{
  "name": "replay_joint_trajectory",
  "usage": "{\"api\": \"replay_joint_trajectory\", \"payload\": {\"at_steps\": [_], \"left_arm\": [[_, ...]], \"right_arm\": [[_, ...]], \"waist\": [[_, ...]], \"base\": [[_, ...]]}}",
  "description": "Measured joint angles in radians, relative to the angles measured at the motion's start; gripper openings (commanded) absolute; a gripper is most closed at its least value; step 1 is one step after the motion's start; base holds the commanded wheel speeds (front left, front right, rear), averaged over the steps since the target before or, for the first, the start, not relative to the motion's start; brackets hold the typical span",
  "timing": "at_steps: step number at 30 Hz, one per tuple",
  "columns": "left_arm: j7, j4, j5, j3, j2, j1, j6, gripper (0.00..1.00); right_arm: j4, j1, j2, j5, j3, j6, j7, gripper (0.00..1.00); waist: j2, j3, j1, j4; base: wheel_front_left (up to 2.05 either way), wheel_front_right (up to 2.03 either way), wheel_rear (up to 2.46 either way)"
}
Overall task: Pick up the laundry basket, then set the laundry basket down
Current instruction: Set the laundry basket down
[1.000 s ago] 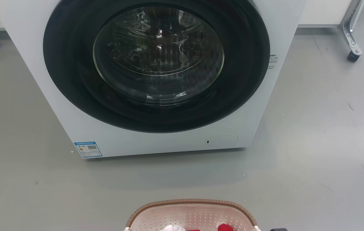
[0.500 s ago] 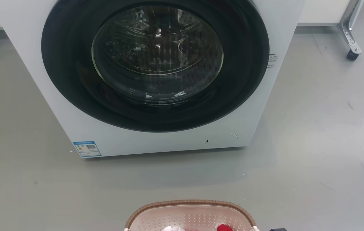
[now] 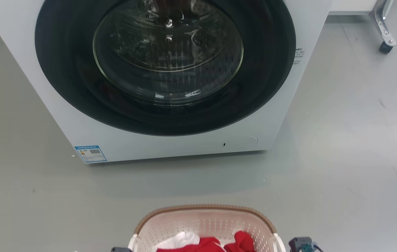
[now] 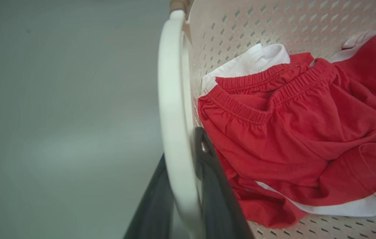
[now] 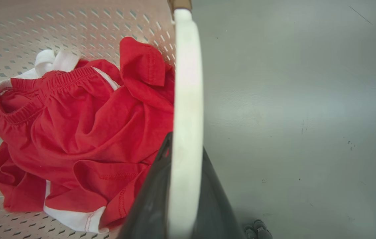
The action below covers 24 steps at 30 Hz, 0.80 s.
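Note:
The laundry basket [image 3: 205, 224], pale pink with a brown woven rim, sits low in the head view in front of the washer, with red and white clothes [image 3: 207, 244] inside. My left gripper [image 4: 181, 146] is shut on its white left handle [image 4: 174, 93], one dark finger on each side. On the other side, my right gripper [image 5: 186, 144] is shut on the white right handle [image 5: 188, 83] in the same way. The perforated wall [image 4: 241, 26] and red shorts [image 4: 290, 126] lie beside the fingers. Whether the basket touches the floor I cannot tell.
A white front-loading washer [image 3: 170, 147] with a shut round dark door [image 3: 165, 63] stands close ahead. Grey floor [image 3: 342, 157] spreads around it. A metal frame leg on a caster [image 3: 385, 45] is at the far right.
The whole head picture has shifted up and the washer looks nearer, so the camera moved. More of the basket and its clothes now show, and bits of both grippers appear beside it.

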<state>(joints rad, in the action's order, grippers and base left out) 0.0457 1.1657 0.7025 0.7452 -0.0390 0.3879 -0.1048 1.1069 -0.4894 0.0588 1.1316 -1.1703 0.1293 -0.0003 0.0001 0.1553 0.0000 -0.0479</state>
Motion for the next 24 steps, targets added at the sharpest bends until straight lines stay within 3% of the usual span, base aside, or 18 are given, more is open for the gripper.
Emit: {"api": "replay_joint_trajectory", "payload": {"at_steps": [24], "left_arm": [[0.031,-0.012,-0.010,-0.033,-0.034,0.330,-0.002,0.00]], "right_arm": [[-0.010,-0.341,0.007,0.004,0.035,0.004,-0.055,0.00]], "waist": [[0.0002,0.280,0.0002,-0.009]], "base": [[0.00,0.00,0.00]]}}
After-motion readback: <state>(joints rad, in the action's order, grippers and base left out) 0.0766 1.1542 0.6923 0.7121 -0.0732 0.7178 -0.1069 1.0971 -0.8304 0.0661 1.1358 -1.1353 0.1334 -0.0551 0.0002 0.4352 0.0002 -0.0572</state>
